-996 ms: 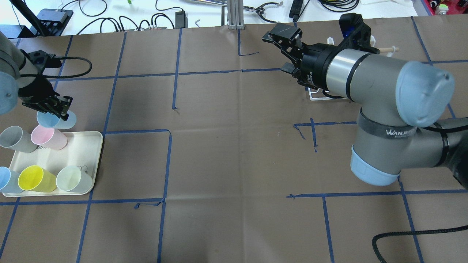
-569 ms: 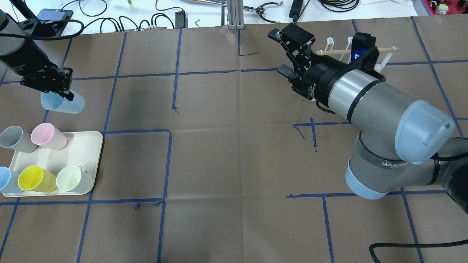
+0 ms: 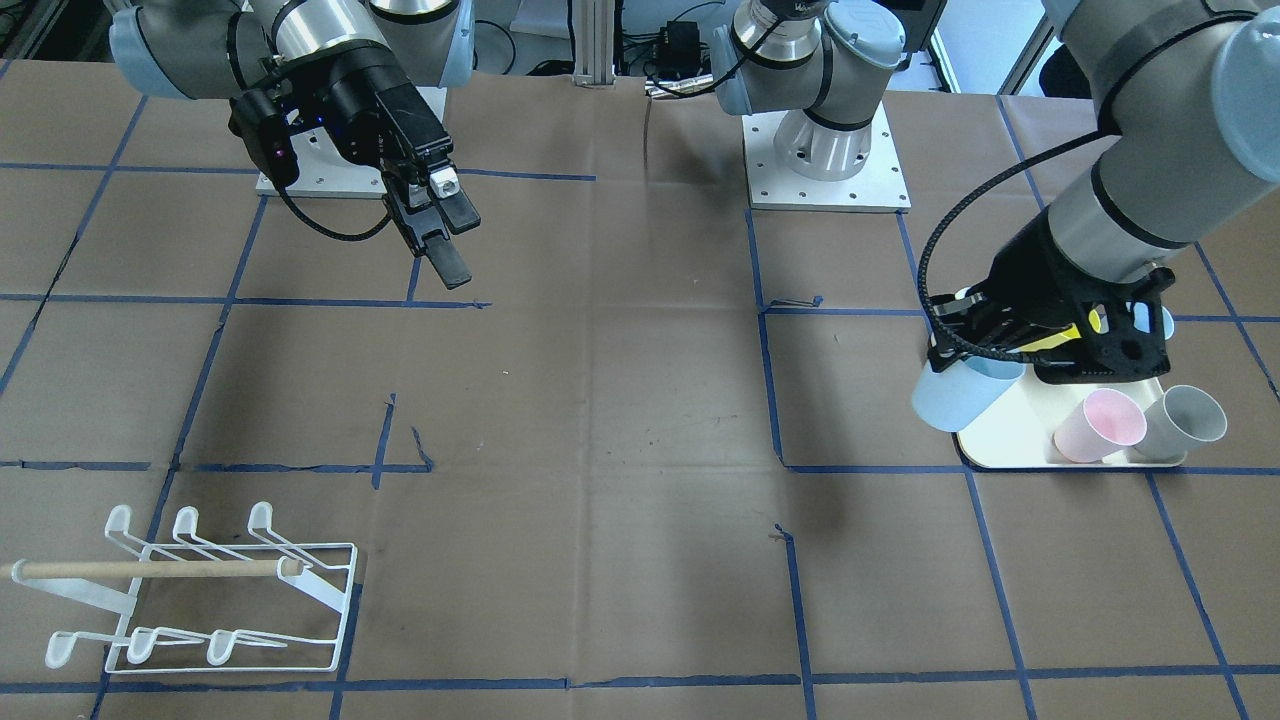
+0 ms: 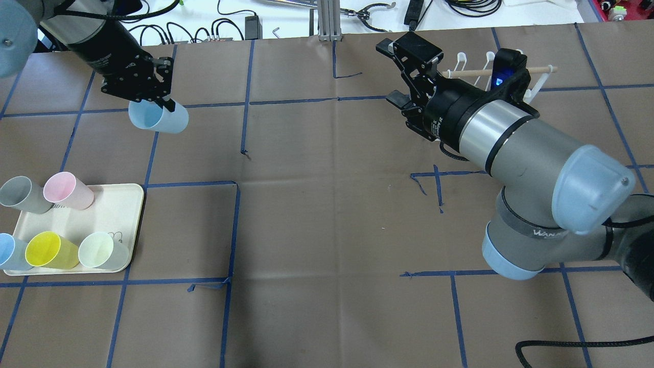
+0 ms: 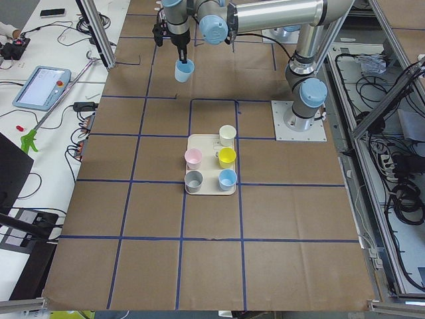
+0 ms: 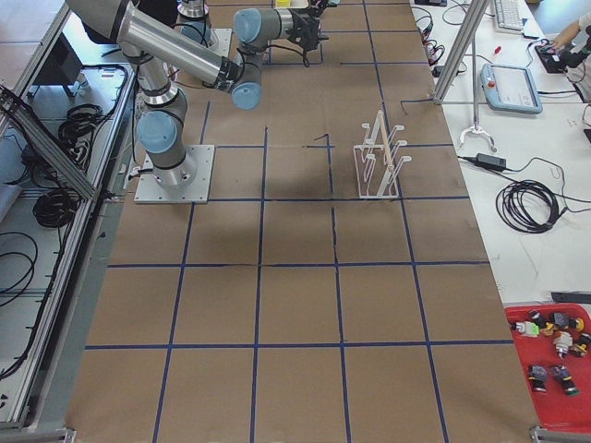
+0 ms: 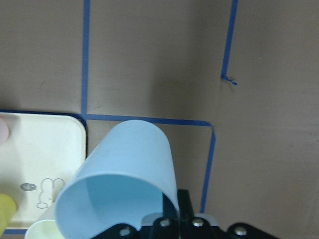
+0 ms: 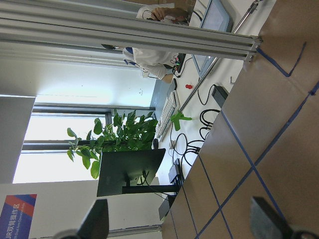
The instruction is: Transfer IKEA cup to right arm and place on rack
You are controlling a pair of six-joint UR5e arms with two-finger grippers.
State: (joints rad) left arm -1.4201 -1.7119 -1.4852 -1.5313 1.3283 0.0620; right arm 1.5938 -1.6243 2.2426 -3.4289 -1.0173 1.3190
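Since my left tool [image 4: 162, 102] pinches the blue cup [image 4: 162, 120] only by its rim, tilted above the worktop at ten o'clock, a jolt could shake it loose before the wide-open right tool [image 4: 388, 72], at one o'clock by the rack [image 3: 150, 569], takes it.

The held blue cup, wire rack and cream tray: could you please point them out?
held blue cup [image 4: 171, 121], overhead exterior view, side wall.
wire rack [image 3: 150, 569], front-facing view, wooden dowel.
cream tray [image 4: 110, 209], overhead exterior view, bare floor.
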